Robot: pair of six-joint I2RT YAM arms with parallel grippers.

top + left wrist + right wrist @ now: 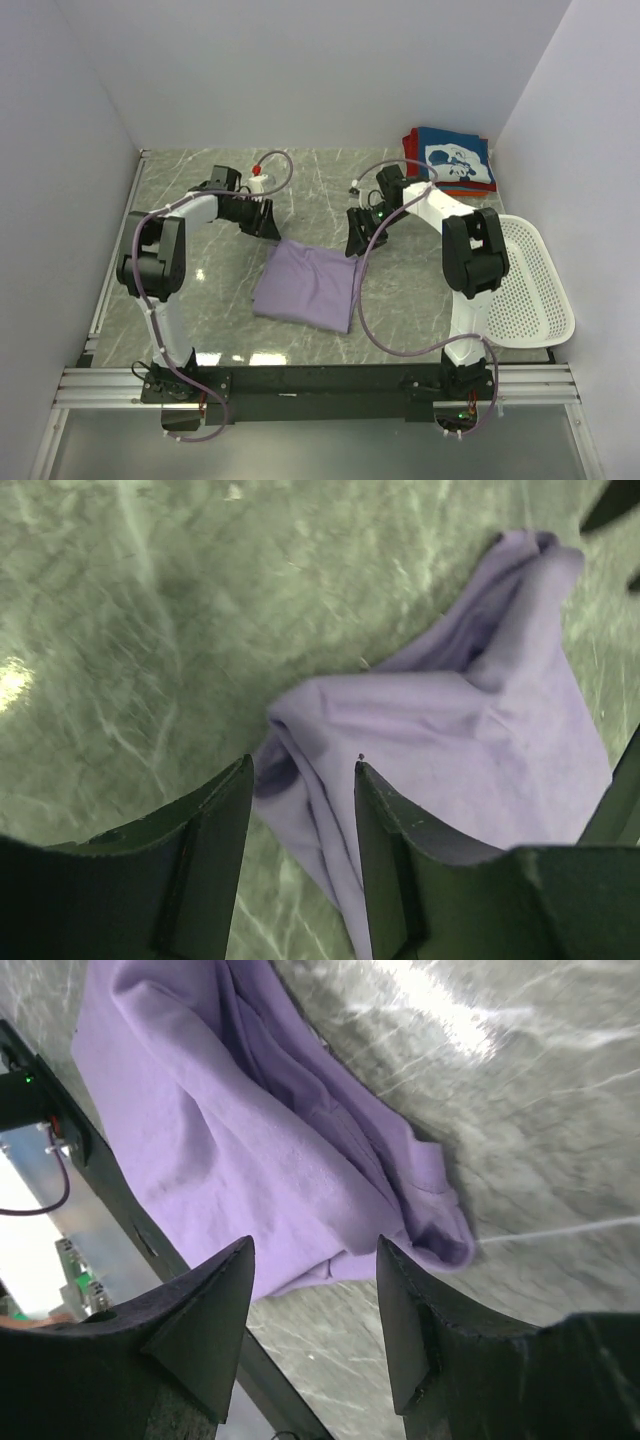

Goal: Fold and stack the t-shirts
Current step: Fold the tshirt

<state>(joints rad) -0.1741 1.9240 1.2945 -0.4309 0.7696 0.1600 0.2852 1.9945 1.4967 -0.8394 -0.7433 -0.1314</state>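
- lavender t-shirt [308,285]: lies on the grey-green marble worktop [200,180], folded into a rough four-sided pad. It is creased and not squared up.
- left fingers [268,222]: over the lavender t-shirt's far-left corner, arm reaching in from the left and tilted down at the cloth.
- Left wrist view: left fingers [200,850] are spread and released, with nothing clamped. The bunched corner of the lavender t-shirt [470,730] sits in the gap between the tips, with a dark tuck right at the corner. Can't tell whether the tips touch the cloth.
- right fingers [358,238]: at the lavender t-shirt's far-right corner, mirroring the left side.
- Right wrist view: right fingers [190,1330] are also spread and released, gripping nothing. A rumpled corner of the lavender t-shirt [250,1150] shows just past the gap, with several layers visible along the edge. Contact not readable here either.
- navy t-shirt [453,155]: has a white print and lies folded on top of a stack, well apart from the lavender t-shirt, beyond and to the right of its far-right corner.
- red t-shirt [411,143]: its edge peeks out under the navy one. The lower layers are too small to sort.
- white perforated basket [525,290]: right of the lavender t-shirt, well apart from it, on the other side of the right arm.
- purple cable [362,310]: hangs from the right arm and runs along the lavender t-shirt's right edge.
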